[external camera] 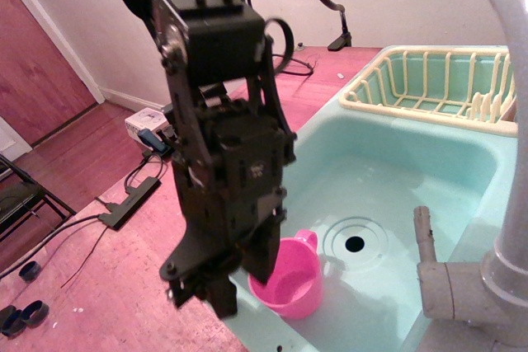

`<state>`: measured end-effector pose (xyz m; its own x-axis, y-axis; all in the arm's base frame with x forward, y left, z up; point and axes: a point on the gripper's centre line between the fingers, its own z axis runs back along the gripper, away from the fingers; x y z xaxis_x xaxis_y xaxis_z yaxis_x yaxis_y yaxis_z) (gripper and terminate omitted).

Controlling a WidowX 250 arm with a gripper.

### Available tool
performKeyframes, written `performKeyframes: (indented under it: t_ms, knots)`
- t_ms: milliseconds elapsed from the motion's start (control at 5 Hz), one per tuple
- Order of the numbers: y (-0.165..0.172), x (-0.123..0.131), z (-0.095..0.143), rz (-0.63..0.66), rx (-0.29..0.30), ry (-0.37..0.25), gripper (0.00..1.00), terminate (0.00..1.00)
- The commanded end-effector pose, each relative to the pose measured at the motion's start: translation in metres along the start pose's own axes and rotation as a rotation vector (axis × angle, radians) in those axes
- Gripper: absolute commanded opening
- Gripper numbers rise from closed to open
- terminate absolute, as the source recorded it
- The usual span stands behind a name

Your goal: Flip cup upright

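The pink cup [290, 284] stands upright in the front left corner of the turquoise sink [396, 179]. Its open rim faces up and its loop handle points back right. My black gripper [238, 279] hangs down over the sink's front left edge. Its fingers are at the cup's left rim: one finger [262, 260] covers that part of the rim, and the other finger [213, 294] is just outside it. The jaws are partly open around the cup's wall, and any contact is hidden.
The drain [355, 244] lies right of the cup. A grey faucet [495, 204] rises at the right front. A cream dish rack [429, 80] sits at the back right. The pink countertop [124, 286] lies to the left, with cables on it.
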<state>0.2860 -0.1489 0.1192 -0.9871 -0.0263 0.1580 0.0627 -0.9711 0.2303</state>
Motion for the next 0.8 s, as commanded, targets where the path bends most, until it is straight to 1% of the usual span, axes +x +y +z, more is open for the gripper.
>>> performKeyframes:
  t_ms: [0, 200, 400, 600]
  knots:
    - [-0.024, 0.001, 0.093, -0.006, -0.124, 0.068, 1.00, 0.00]
    - [-0.013, 0.011, 0.142, 0.017, -0.179, 0.089, 1.00, 0.00]
    - [0.015, 0.018, 0.154, 0.012, -0.120, 0.075, 1.00, 0.00]
    - [0.015, 0.018, 0.154, 0.012, -0.120, 0.075, 1.00, 1.00]
